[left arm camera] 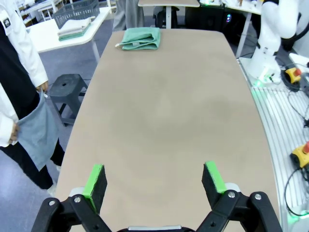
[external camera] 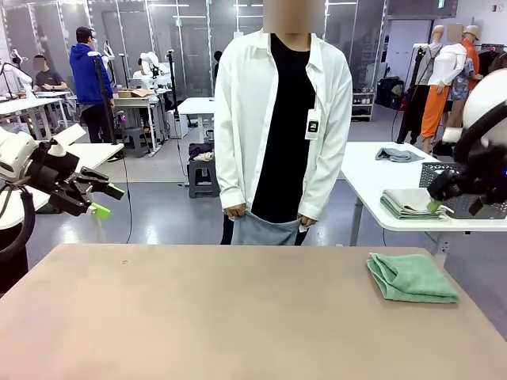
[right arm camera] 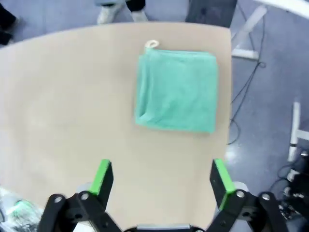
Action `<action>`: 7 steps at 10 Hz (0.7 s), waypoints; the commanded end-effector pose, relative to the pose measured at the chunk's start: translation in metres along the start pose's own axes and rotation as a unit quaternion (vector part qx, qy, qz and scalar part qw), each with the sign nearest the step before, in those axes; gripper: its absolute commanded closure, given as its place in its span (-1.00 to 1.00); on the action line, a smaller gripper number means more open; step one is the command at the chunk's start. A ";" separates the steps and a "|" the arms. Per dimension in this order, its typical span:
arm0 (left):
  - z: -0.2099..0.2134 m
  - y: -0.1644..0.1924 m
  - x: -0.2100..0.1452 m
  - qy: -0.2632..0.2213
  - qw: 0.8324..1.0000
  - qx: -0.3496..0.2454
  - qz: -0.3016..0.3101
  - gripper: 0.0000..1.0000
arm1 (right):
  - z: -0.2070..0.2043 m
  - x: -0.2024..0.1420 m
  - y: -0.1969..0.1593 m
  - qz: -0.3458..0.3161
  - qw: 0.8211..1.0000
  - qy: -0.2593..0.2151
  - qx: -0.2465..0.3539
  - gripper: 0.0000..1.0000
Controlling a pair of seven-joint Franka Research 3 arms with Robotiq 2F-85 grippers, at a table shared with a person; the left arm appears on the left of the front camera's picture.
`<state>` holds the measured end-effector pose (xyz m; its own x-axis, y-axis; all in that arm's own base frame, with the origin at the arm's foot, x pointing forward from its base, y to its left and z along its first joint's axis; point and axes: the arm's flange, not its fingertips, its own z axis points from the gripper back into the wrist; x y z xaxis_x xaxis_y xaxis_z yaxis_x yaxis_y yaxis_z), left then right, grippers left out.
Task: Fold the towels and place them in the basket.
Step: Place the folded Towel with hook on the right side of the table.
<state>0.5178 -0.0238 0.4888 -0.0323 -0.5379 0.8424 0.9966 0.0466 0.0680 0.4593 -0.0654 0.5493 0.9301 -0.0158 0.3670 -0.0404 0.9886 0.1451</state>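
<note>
Mint green terry cloth, that is the first thing I see: the green towel (external camera: 412,277) (left arm camera: 141,38) (right arm camera: 176,91) lies folded flat on the beige table (external camera: 198,317), near its right edge as the robot sees it, with a small loop showing at one corner in the right wrist view; nothing touches it. The pale blue-grey towel (external camera: 268,229) (left arm camera: 38,133) is not on the table; the person at the far side holds it by its upper edge with both hands (external camera: 235,210) (external camera: 306,221), and it hangs in front of their legs. The left gripper (external camera: 109,200) (left arm camera: 154,176) hangs in the air beside the left end of the table, its jaws spread wide and with nothing between them. The right gripper (external camera: 444,198) (right arm camera: 161,176) is above the right end of the table, looking down on the green towel, well apart from it; its jaws also stand wide and hold nothing. The dark grey mesh basket (external camera: 437,172) (left arm camera: 76,10) stands on a white side table behind the right arm; a small stack of folded cloths (external camera: 408,203) (left arm camera: 72,30) lies just beside it there.
</note>
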 end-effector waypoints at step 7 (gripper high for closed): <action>0.001 -0.001 0.001 0.000 1.000 0.001 -0.008 -1.00 | 0.085 -0.037 0.049 0.027 0.999 -0.035 0.012 -1.00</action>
<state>0.5178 -0.0238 0.4889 -0.0325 -0.5379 0.8424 0.9966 0.0465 0.0682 0.3908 -0.0285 0.6194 0.9030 0.0407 0.4276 -0.1084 0.9849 0.1352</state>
